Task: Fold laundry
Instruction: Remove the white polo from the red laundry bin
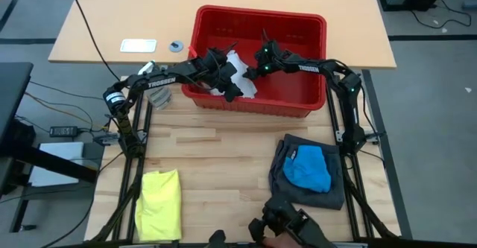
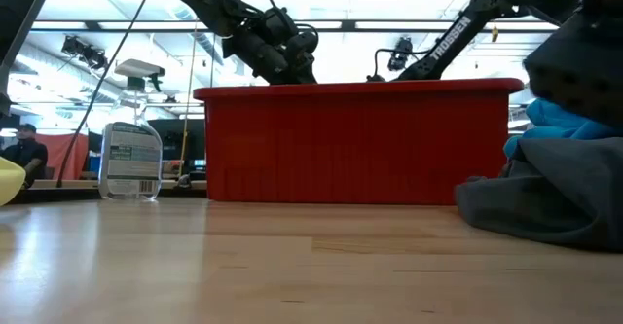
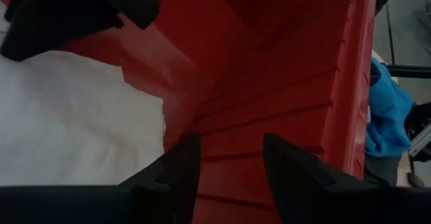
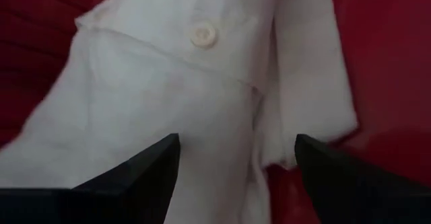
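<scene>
A red slotted basket point(image 1: 257, 13) stands at the far middle of the table, with a white buttoned garment point(image 1: 244, 80) lying in its left part. My left gripper point(image 3: 229, 170) reaches in from the left and is open. Only the basket's red wall shows between its fingers, and the white cloth point(image 3: 74, 123) lies beside them. My right gripper point(image 4: 236, 163) reaches in from the right, wide open, its fingers standing close over the white garment point(image 4: 202, 96) near a button point(image 4: 202, 34). A yellow shirt point(image 1: 160, 203) lies near left; dark grey shorts point(image 1: 294, 155) with a bright blue piece point(image 1: 307, 167) on top lie near right.
A clear spray bottle point(image 2: 131, 159) stands on the table left of the basket point(image 2: 355, 144), close to my left arm. A second, lighter table behind the basket carries a small white object point(image 1: 138, 45). Bare wood lies between the basket and the folded pieces.
</scene>
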{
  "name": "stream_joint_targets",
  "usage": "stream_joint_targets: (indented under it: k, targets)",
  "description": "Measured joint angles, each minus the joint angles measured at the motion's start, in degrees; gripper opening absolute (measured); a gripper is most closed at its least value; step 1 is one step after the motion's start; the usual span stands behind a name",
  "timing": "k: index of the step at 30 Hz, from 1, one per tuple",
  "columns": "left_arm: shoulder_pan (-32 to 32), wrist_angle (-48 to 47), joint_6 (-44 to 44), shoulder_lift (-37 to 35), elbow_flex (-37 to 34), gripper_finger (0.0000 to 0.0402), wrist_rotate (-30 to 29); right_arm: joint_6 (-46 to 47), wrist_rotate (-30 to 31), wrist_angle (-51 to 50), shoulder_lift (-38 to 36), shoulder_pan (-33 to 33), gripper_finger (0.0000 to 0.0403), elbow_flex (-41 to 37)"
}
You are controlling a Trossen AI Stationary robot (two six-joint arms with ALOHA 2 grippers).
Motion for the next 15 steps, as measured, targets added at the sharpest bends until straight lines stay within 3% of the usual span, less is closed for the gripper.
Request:
stream_joint_targets:
  k: [8,15]
  targets:
    - [0.9,-0.26,-0.06,0.33,-0.17,0.0164,-1.89,3.97,-4.29,3.85,2.06,2.14,0.0298,0.09]
    - [2.53,-0.1,-1.51,0.31,-0.2,0.0164,-0.93,1.96,0.47,4.86,4.0,5.22,0.0287,0.11]
